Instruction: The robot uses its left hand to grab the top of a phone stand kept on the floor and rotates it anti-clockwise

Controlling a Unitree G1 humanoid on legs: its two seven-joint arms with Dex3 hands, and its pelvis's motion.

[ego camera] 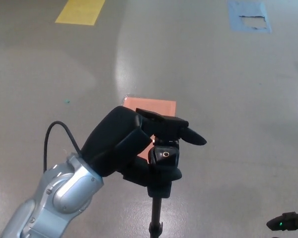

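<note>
The black phone stand (162, 163) rises from the floor at lower centre, its pole (155, 213) running down out of the picture. My left hand (134, 141) comes in from the lower left and is shut on the stand's top head, fingers (181, 130) curled over it and the thumb underneath. Only a dark tip of my right hand (288, 221) shows at the bottom right corner, with a green light on it; its fingers are too cut off to read.
An orange square patch (151, 106) lies on the grey floor just behind the stand. A yellow marking (80, 11) sits at the top left and a blue taped patch (249, 15) at the top right.
</note>
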